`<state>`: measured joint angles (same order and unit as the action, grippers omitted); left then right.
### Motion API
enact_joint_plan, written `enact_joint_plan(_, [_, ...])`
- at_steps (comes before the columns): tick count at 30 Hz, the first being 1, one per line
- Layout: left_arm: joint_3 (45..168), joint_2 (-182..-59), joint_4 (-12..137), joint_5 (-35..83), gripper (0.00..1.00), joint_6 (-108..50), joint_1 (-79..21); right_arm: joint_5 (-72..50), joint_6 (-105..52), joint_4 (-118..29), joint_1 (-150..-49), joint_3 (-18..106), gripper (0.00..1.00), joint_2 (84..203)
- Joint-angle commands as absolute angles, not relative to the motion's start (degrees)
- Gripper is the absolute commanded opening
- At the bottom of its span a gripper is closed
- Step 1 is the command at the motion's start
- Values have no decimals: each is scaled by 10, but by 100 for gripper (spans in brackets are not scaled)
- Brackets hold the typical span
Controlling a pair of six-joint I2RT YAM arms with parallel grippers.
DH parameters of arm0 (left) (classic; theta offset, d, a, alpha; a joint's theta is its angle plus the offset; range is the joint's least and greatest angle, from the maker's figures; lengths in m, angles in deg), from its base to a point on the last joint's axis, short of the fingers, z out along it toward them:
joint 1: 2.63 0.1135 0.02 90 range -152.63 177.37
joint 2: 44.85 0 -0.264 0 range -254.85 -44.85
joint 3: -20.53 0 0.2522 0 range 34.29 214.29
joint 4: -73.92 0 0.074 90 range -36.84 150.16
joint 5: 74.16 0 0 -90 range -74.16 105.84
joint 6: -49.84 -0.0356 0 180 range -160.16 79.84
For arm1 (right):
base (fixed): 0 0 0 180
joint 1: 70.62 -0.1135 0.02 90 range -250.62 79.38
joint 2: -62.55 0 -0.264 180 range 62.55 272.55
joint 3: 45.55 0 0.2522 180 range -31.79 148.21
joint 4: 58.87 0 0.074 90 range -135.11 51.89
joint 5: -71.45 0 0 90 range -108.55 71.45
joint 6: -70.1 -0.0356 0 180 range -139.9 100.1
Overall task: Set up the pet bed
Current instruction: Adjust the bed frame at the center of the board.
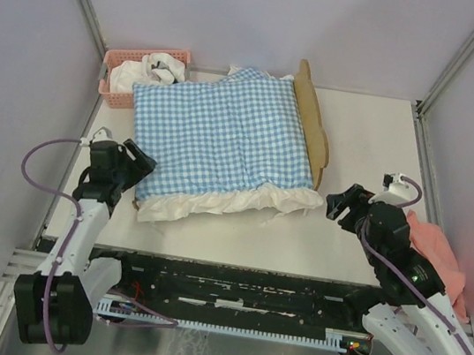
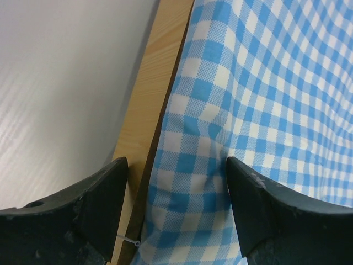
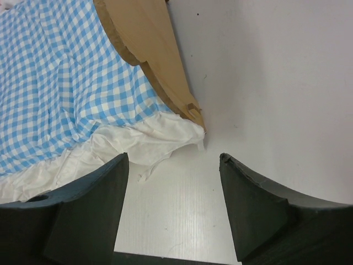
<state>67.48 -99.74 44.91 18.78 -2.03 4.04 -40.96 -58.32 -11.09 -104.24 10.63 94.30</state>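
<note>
The pet bed shows its light-wood scalloped headboard [image 1: 311, 126] on the right; blue-white gingham bedding [image 1: 217, 134] with a white ruffle covers the rest. My left gripper [image 1: 142, 166] is open at the bed's left front corner. In the left wrist view its jaws [image 2: 176, 165] stand wide over the wooden side rail [image 2: 146, 94] and the bedding's edge [image 2: 265, 99], gripping nothing. My right gripper [image 1: 338, 203] is open just right of the headboard's near end. In the right wrist view it [image 3: 174, 160] hovers over bare table, short of the ruffle [image 3: 138, 141] and headboard [image 3: 149, 44].
A pink plastic basket [image 1: 118, 79] holding white cloth stands at the back left, touching the bedding's far corner. A pink cloth [image 1: 440, 252] lies at the table's right edge beside my right arm. Grey walls close in on both sides.
</note>
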Motion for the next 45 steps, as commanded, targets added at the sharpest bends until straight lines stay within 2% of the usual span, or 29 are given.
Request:
enact_joint_plan(1, [640, -930, 487, 303, 77, 43, 35, -437, -620, -89, -1042, 129, 74, 941])
enact_joint_plan(8, [558, -860, 548, 342, 75, 124, -12, -459, -657, -70, -1041, 133, 73, 959])
enact_joint_plan(19, [576, -865, 595, 203, 74, 181, -246, -489, -842, -23, -1041, 119, 71, 1015])
enact_joint_plan(28, [578, -940, 651, 117, 73, 192, -410, -501, -927, -55, -1041, 84, 68, 1057])
enact_joint_plan(32, [598, -944, 602, 102, 74, 142, -419, -499, -930, -48, -1041, 84, 68, 1075])
enact_joint_plan(37, [671, -897, 460, -31, 79, 0, -418, -498, -926, -44, -1042, 72, 68, 1077])
enact_joint_plan(42, [750, -882, 396, -131, 82, -110, -412, -491, -928, -59, -1041, 38, 68, 1069])
enact_joint_plan(45, [792, -906, 394, -159, 81, -151, -385, -480, -931, -79, -1041, 21, 67, 1070])
